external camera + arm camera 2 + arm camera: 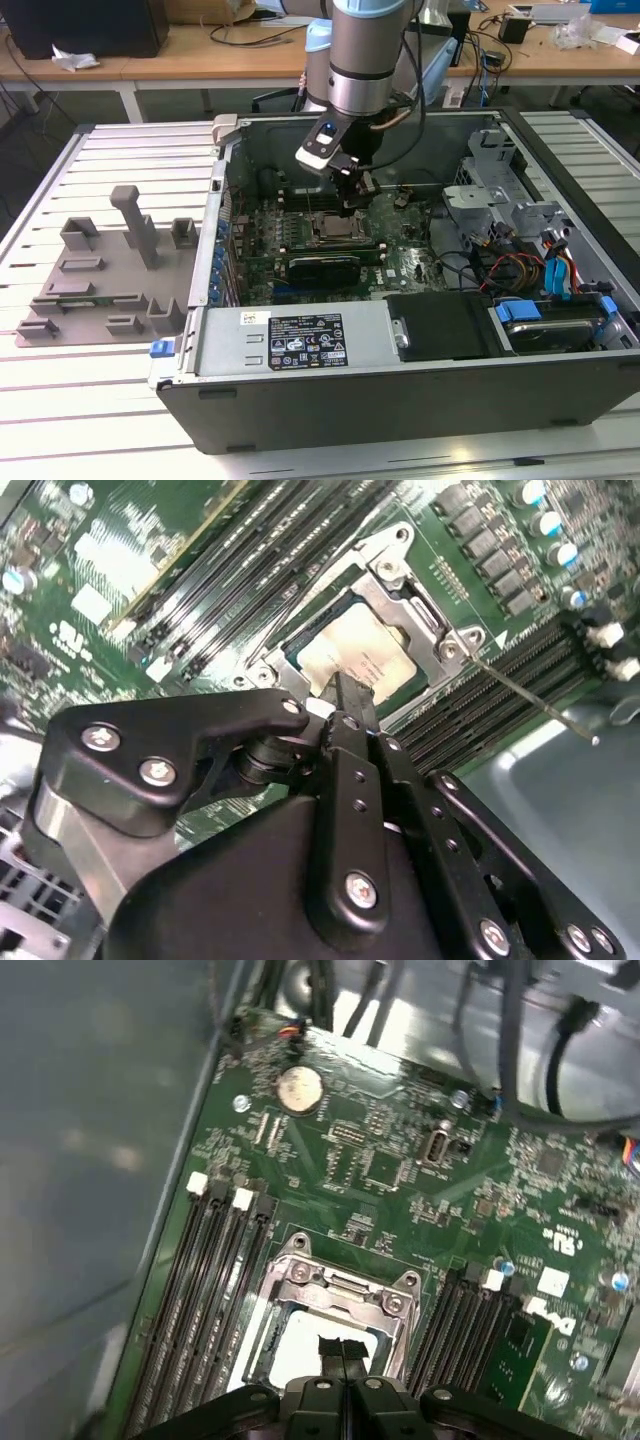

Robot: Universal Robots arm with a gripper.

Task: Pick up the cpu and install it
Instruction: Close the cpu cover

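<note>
The cpu (360, 652), a pale silvery square, lies flat inside the metal-framed socket (400, 575) of the green motherboard (400, 1160); it also shows as a light patch, the cpu (290, 1345), in the first wrist view. My gripper (345, 692) hangs just above the chip's near edge, its two thin black fingers pressed together with nothing between them. In the exterior view the gripper (352, 197) is lowered into the open computer case (300, 345), right over the socket (335, 228). I cannot tell whether the fingertips touch the chip.
Memory slots (215, 1270) flank the socket on both sides. The socket's thin lever wire (530, 692) sticks out beside it. A grey moulded tray (105, 275) lies at the exterior view's left of the case. Cables and drive bays (540, 260) crowd the case's right.
</note>
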